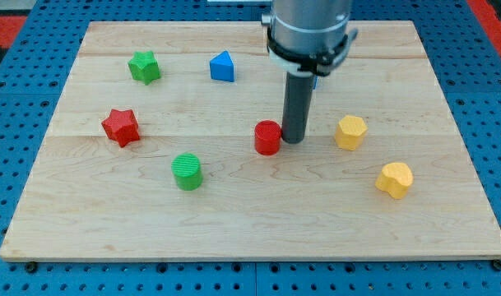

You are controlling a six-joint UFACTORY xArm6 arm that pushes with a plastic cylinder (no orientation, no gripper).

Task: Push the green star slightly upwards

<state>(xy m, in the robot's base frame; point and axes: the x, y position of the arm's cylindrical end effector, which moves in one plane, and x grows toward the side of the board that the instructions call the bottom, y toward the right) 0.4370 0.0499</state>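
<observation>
The green star (143, 67) lies near the top left of the wooden board (250, 222). My tip (294, 139) is down on the board at the middle, right beside the red cylinder (267, 137) on its right side. The tip is far to the right of and below the green star.
A blue triangular block (222, 67) lies right of the green star. A red star (121, 127) is at the left, a green cylinder (187, 172) below the middle. A yellow hexagon (350, 131) and a yellow heart-like block (394, 179) are at the right.
</observation>
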